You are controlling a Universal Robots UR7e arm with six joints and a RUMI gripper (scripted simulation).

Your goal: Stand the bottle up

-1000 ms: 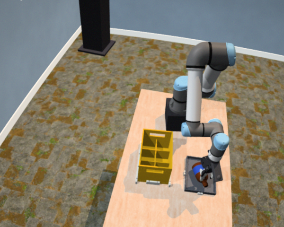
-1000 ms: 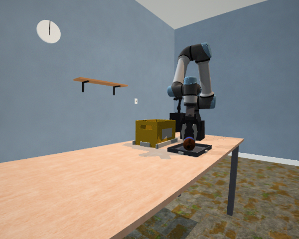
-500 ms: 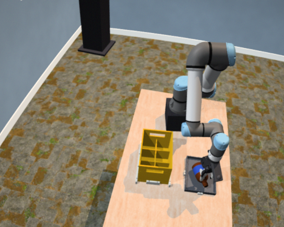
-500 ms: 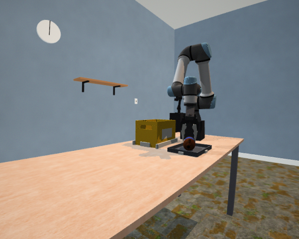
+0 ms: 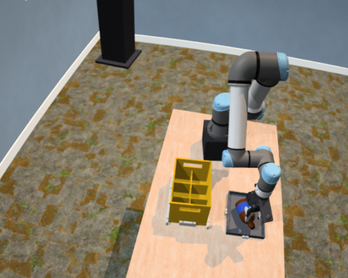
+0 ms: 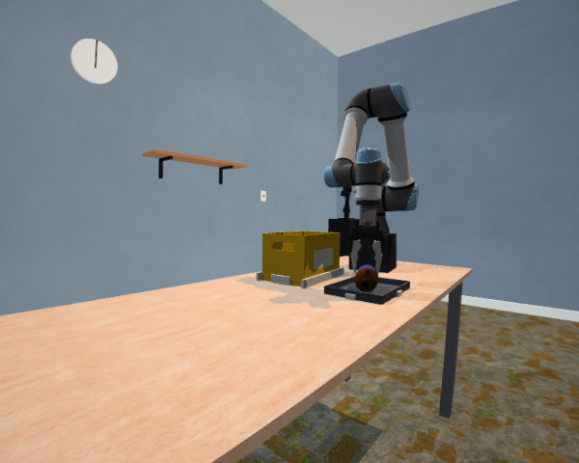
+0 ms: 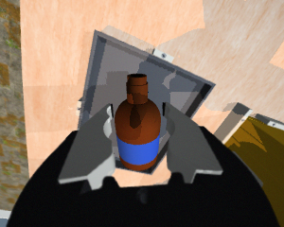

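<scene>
A brown bottle (image 5: 243, 209) (image 6: 366, 280) (image 7: 137, 130) with a blue label lies on its side on the dark grey tray (image 5: 239, 231) (image 6: 385, 293) (image 7: 104, 61). In the wrist view its neck points away from the camera. My gripper (image 5: 250, 212) (image 6: 366, 266) (image 7: 137, 104) is down over the bottle. Its two fingers stand one on each side of the bottle's body, with a narrow gap on both sides. The fingers are partly open and grip nothing.
The yellow crate (image 5: 189, 214) (image 6: 285, 254) (image 7: 262, 142), with empty compartments, stands just left of the tray on the wooden table (image 5: 183, 257) (image 6: 130, 359). The arm's black base (image 5: 211, 146) stands behind them. The table's right edge runs close beside the tray.
</scene>
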